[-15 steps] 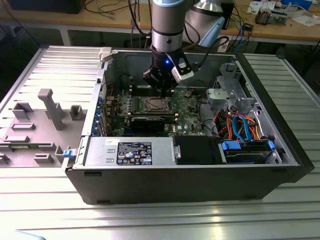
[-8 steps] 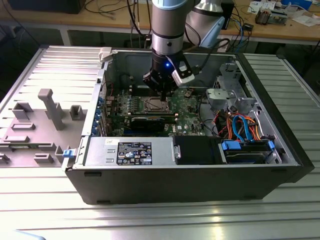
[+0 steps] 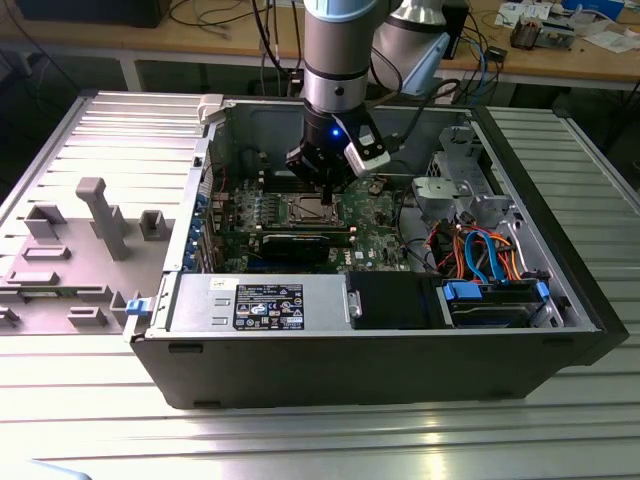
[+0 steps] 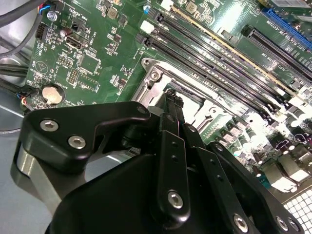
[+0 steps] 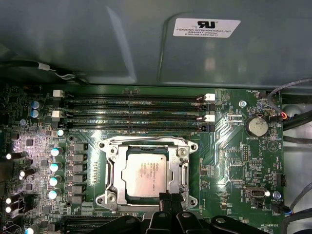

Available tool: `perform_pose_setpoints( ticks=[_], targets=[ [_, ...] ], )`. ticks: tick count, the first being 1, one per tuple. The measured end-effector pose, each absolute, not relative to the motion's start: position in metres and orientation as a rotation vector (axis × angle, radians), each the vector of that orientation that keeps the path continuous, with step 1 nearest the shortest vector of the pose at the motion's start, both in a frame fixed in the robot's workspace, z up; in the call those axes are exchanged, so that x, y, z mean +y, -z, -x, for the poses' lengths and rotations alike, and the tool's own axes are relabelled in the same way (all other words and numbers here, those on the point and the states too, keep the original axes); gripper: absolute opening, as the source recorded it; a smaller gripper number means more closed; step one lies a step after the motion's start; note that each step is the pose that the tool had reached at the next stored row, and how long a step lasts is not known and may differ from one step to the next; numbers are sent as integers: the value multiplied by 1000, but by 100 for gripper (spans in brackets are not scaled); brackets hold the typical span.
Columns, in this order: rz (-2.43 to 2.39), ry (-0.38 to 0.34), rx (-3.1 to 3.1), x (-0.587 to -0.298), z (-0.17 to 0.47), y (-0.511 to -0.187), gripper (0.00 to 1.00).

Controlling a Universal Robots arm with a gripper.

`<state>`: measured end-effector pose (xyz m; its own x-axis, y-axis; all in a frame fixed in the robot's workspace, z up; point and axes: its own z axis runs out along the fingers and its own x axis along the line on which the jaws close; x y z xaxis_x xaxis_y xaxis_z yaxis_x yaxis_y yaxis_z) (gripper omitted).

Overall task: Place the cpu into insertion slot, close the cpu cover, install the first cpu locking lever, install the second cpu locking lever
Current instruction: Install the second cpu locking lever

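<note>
Silver-grey cpu (image 5: pixel 147 173) seated flat in insertion slot (image 5: pixel 113 183), mid motherboard (image 5: pixel 234 161), just below memory slots (image 5: pixel 131 109) in first wrist view. Cpu cover (image 5: pixel 146 145) lying down around chip, framing it w/ its window. Black gripper (image 5: pixel 169 199) low at socket edge nearest camera, fingers (image 4: pixel 173 105) pressed together, tips at cover rim (contact w/ a lever: can't tell). Exterior view: arm reaching down into open pc case (image 3: pixel 400 360), gripper (image 3: pixel 325 192) over socket area; case sitting on ribbed metal surface (image 3: pixel 300 440), grey fixture block (image 3: pixel 100 215) toward exterior view's left.
</note>
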<state>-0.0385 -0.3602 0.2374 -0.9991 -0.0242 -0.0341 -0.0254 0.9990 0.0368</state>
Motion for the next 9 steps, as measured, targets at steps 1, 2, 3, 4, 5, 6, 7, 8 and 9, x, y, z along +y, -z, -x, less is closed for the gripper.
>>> perform_pose_setpoints(
  ticks=[1,2,3,4,5,6,7,8,9],
  targets=[
    [39,-58,3107,-360,38,-237,11],
    [39,-58,3107,-360,38,-237,11],
    [39,-58,3107,-360,38,-237,11],
    [39,-58,3107,-360,38,-237,11],
    [39,-58,3107,-360,38,-237,11],
    [39,-58,3107,-360,38,-237,11],
    [38,-58,3107,-360,38,-237,11],
    [39,-58,3107,-360,38,-237,11],
    [39,-59,3109,-361,38,-238,11]
  ],
)
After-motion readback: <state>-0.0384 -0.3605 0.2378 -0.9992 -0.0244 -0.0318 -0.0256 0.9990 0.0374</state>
